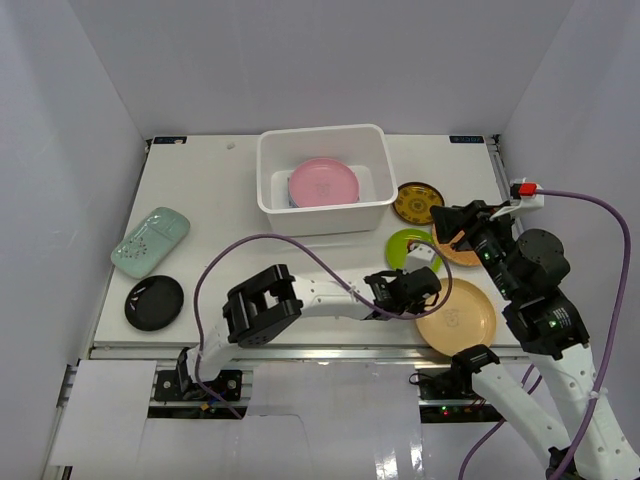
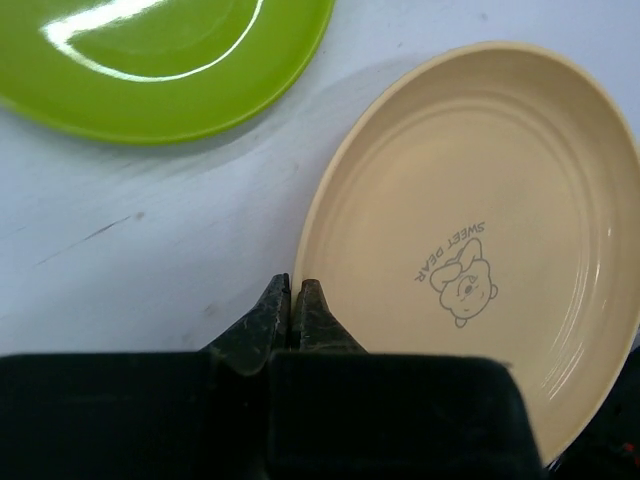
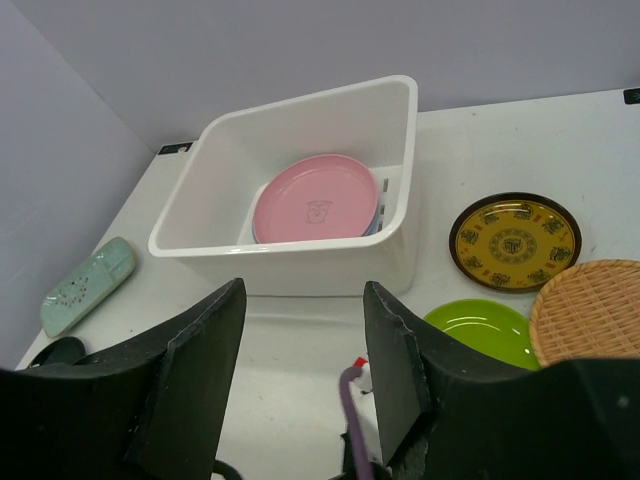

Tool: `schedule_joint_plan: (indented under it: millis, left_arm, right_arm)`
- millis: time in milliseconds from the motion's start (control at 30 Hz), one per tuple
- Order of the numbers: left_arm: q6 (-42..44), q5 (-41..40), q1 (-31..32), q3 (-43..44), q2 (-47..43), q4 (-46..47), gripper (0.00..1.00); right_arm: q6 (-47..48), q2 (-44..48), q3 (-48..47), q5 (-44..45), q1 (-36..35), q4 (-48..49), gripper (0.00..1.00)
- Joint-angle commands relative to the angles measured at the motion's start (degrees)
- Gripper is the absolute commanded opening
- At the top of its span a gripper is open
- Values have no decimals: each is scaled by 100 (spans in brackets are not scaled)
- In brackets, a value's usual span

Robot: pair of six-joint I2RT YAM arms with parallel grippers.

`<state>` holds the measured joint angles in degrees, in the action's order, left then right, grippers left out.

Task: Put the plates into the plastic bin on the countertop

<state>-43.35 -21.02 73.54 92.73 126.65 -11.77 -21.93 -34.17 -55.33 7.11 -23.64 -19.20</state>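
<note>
The tan plate (image 2: 480, 250), printed with a small bear, is tilted, its rim lifted by the left gripper. Its near left rim sits right at the tips of the left gripper (image 2: 292, 300). That gripper's fingers are pressed together with only a hairline between them. The plate's rim is caught in that line.

Ahead of the tips and off to their left lies the lime green plate (image 2: 160, 60), close to the tan one but not touching it.

The right gripper (image 3: 300, 380) hangs above the table with its fingers spread wide and nothing between them. Straight ahead of it stands the plastic bin (image 3: 330, 265). The pink plate (image 3: 315, 198) lies in the bin, and a sliver of blue (image 3: 377, 212) shows under its right edge.

To the right of this gripper's fingers are three more dishes. The yellow-patterned dark plate (image 3: 514, 242) is farthest, and the lime green plate is nearer. The ribbed orange plate (image 3: 590, 310) sits at the right edge of the wrist view, just beside both.

Far to the gripper's left, well apart from the bin, lies the oblong mint-green plate (image 3: 88, 285). The black plate (image 1: 154, 302) sits nearer the table's front edge than it. A purple cable (image 1: 215, 270) loops over the left arm.
</note>
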Motion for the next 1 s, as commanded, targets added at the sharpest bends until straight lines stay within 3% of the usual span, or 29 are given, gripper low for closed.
schedule_joint_plan:
  millis: [0,200,300,400,467,533,700,967]
  left_arm:
    - [660,-482,64,-807,-1339,-46,0]
    - [1302,-1219,-76,-1968,-3416,447,0]
    - [1286,-1160,-611,-2302,-4384,369,0]
    - [1154,-653,-1951,-2391,-4982,237,0]
    - [1145,-465,-2491,-2286,-5123,272,0]
    - [1381,-282,-3096,-1780,-4967,246,0]
    - [1567,272,-4135,-441,-3467,-606,0]
    - [1540,730,-4611,289,-2295,-994,0]
  right_arm:
    - [49,86,-39,-26,17,277,57]
    - [66,200,-92,132,17,268,58]
    - [40,236,-22,378,17,294,58]
    - [-30,210,118,921,17,338,57]
    - [-83,192,232,1072,17,347,57]
    - [-144,165,321,1073,17,469,56]
    - [-250,-63,522,783,17,531,56]
    - [-504,-519,1348,1924,17,619,56]
